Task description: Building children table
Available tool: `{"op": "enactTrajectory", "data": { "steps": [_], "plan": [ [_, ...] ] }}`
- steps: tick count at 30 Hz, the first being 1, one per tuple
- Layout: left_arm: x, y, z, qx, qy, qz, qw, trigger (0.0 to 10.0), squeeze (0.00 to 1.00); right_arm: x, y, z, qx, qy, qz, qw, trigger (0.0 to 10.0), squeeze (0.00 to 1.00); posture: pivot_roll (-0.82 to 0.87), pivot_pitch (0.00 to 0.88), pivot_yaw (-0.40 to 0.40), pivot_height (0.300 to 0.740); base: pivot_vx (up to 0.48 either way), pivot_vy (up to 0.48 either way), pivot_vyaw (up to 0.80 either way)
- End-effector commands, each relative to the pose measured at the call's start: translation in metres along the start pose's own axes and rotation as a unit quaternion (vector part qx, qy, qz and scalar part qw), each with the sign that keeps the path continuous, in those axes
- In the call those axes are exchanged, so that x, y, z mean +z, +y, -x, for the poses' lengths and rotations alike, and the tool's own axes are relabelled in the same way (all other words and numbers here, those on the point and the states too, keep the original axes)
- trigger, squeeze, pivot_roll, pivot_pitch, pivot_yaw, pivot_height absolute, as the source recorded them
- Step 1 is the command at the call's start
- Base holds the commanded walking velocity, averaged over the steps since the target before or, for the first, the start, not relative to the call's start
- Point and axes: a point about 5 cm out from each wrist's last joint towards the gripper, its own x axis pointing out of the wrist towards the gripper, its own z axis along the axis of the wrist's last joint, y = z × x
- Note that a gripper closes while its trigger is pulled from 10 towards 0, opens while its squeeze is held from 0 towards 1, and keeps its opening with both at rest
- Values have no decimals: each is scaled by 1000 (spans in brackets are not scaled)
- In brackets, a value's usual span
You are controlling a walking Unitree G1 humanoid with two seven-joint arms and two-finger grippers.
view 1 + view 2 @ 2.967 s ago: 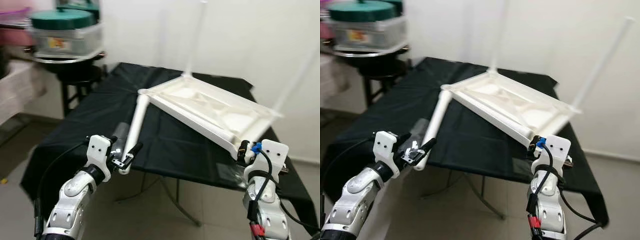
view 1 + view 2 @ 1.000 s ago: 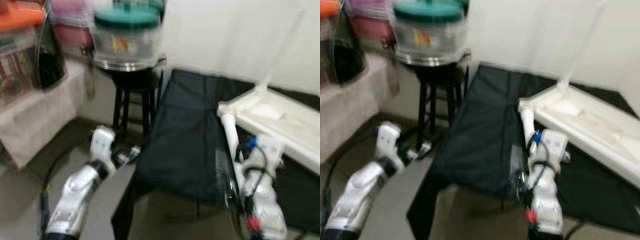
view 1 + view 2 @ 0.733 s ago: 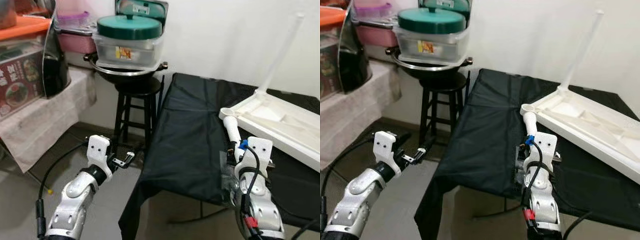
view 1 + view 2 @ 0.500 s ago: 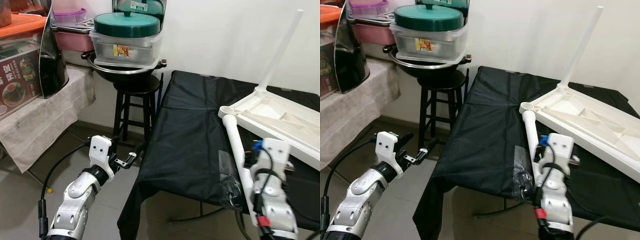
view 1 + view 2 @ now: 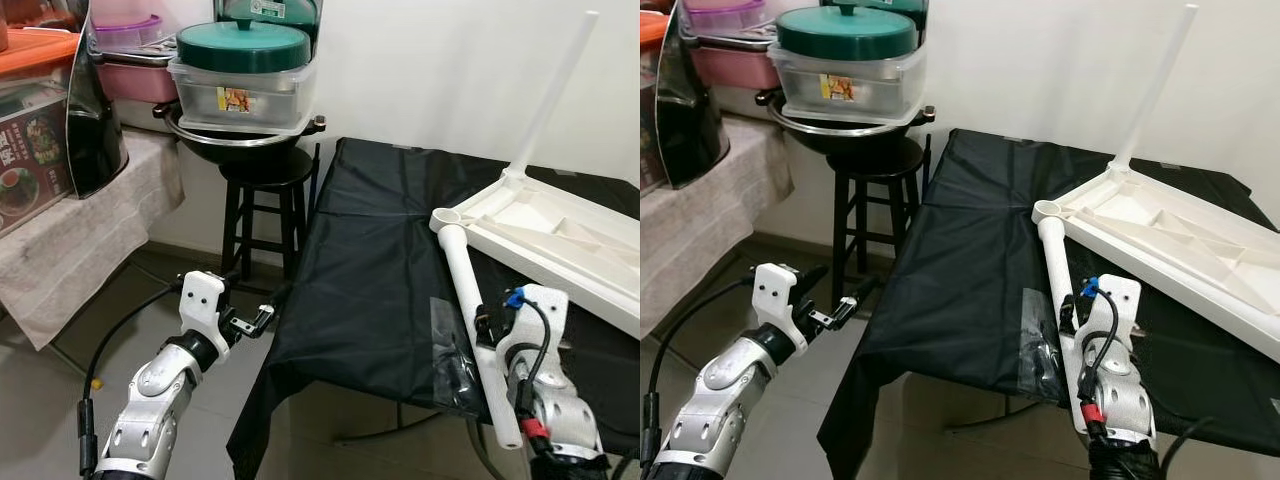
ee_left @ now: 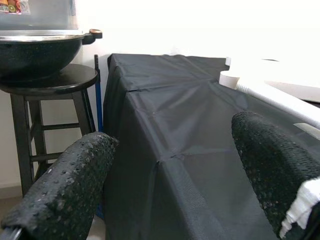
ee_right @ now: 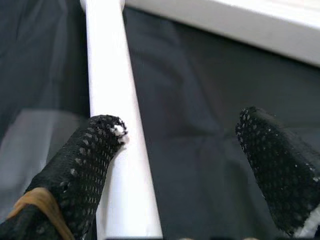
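Observation:
The white children's table top lies upside down on the black-clothed table. One white leg stands up from its far corner. A second white leg runs from the near corner socket down past the table's front edge. My right gripper is open beside this leg, one finger against its side and nothing between the fingers. My left gripper is open and holds nothing, out over the floor to the left of the table.
A clear plastic bag hangs at the table's front edge by the leg. A black stool carries a wok and a green-lidded container at the table's left. A cloth-covered side table stands further left.
The camera has swung left. My left gripper let go of the lying leg's free end and now sits left of the table. My right gripper has moved beside that leg.

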Motion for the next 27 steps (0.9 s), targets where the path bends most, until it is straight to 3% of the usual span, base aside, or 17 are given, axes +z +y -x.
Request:
{"op": "enactTrajectory", "data": {
  "steps": [1, 9, 14, 21, 27],
  "plan": [
    [-2, -2, 0, -3, 5, -7, 1000, 10000, 0, 1, -4, -3, -1, 1, -2, 1000, 10000, 0, 37, 0, -104, 740, 0, 0, 0],
    [-2, -1, 1, 2, 4, -9, 1000, 10000, 0, -7, -6, -10, 6, 36, 4, 999, 10000, 0, 40, 0, -107, 740, 0, 0, 0],
    [-2, -1, 1, 2, 5, -10, 1000, 10000, 0, -31, -6, -11, 21, 112, -14, 993, 10000, 0, 38, 0, -105, 740, 0, 0, 0],
    [-2, -1, 0, 1, 6, -12, 1000, 10000, 0, -29, 2, -12, 65, 104, -12, 992, 10000, 0, 35, 0, -102, 740, 0, 0, 0],
    [-3, -1, 1, 3, 8, -15, 1000, 10000, 0, -46, 3, -13, 69, 149, 10, 986, 10000, 0, 40, 0, -110, 740, 0, 0, 0]
  ]
}}
